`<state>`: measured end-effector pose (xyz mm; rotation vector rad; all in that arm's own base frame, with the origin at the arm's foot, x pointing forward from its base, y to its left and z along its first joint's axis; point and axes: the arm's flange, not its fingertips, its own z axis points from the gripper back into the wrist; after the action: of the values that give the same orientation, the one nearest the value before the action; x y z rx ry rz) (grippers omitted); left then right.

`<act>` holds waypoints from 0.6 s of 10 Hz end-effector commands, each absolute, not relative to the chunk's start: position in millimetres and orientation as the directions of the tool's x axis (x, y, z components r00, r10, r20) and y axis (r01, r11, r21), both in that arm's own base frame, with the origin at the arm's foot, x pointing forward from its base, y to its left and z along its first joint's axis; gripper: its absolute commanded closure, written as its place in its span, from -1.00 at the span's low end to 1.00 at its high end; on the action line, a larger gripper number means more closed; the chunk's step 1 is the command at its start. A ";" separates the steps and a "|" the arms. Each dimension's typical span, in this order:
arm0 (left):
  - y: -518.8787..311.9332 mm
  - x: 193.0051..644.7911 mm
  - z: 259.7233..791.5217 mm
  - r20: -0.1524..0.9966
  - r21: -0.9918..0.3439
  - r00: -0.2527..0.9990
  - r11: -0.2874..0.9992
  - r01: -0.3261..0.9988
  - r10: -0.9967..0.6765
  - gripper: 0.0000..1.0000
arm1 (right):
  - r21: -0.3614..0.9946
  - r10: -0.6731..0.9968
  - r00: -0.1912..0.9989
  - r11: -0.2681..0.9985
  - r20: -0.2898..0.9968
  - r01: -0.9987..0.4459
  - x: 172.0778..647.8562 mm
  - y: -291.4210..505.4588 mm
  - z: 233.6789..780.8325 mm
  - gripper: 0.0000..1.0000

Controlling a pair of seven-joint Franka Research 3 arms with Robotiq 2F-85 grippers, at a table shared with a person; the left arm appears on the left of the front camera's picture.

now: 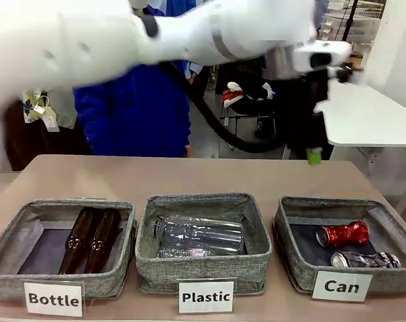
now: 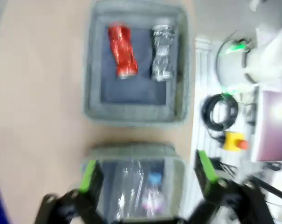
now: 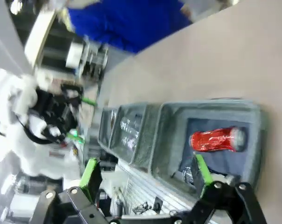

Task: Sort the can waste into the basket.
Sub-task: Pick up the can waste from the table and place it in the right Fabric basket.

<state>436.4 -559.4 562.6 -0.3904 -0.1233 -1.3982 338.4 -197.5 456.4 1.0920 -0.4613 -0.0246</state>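
The grey basket (image 1: pixel 293 258) labelled "Can" stands at the table's right front. Inside it lie two cans: a crushed red can (image 1: pixel 342 234) and a silver can with dark print (image 1: pixel 364 259). My left arm reaches across from the left, and its gripper (image 1: pixel 313 153) hangs high above the table behind that basket. The left wrist view looks down on the basket (image 2: pixel 136 114), the red can (image 2: pixel 122 50) and the silver can (image 2: pixel 162 53); my left gripper (image 2: pixel 147 173) is open and holds nothing. My right gripper (image 3: pixel 146 171) is open too, with the basket (image 3: pixel 164 135) and red can (image 3: pixel 217 139) beyond it.
The middle "Plastic" basket (image 1: pixel 149 258) holds clear bottles (image 1: pixel 199 235). The "Bottle" basket (image 1: pixel 8 248) on the left holds two brown bottles (image 1: pixel 90 240). A person in blue (image 1: pixel 132 107) stands at the far side. Bare tabletop stretches behind the baskets.
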 end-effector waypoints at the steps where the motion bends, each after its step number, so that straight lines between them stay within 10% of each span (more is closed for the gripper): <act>1: -423.1 365.3 531.6 0.302 -0.224 0.389 0.332 0.916 -0.870 -1.00 | 0.841 -0.060 0.940 0.468 0.337 -0.271 388.8 -135.5 458.5 -1.00; 6: -195.4 361.5 491.5 0.351 -0.525 0.744 0.538 0.660 -0.569 -1.00 | 0.872 0.138 0.940 0.350 0.312 -0.341 421.4 29.6 417.6 -1.00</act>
<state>398.4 -255.1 532.7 -0.6098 -0.1146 -0.7611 421.3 24.8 423.3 1.1148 -0.1747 0.3287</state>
